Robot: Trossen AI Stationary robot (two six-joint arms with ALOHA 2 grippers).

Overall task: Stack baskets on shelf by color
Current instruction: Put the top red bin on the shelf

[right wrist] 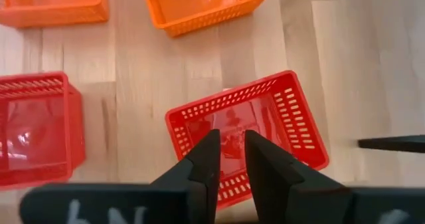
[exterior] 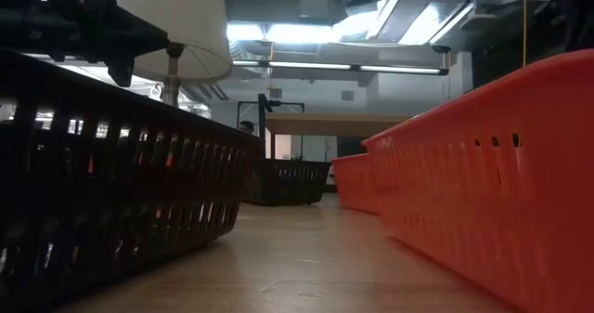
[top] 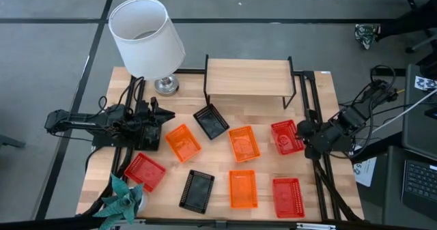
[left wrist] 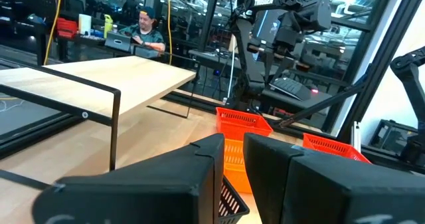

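A light-wood plank table (top: 311,189) stands on a grey floor, with a workshop of glass partitions and a seated person (left wrist: 147,38) beyond it; a white-shaded lamp (top: 145,32) sits at the far left corner and a teal paper plant (top: 121,199) at the near left corner; the low light-wood shelf on a thin black wire frame (top: 247,78) stands at the far middle of the table, its top bare; eight small perforated plastic baskets lie scattered on the table in front of it, none stacked: a black one (top: 211,121) tilted just before the shelf, an orange one (top: 182,142) to its left, an orange one (top: 244,143) to its right, a red one (top: 287,136) further right, a red one (top: 144,171) near left, a black one (top: 197,190) beside it, an orange one (top: 242,188) and a red one (top: 287,196) along the near edge; the left tool (left wrist: 234,164) hovers over the left side of the table, fingers a narrow gap apart, holding nothing; the right tool (right wrist: 229,154) hangs above the red basket at the right, fingers a narrow gap apart, empty
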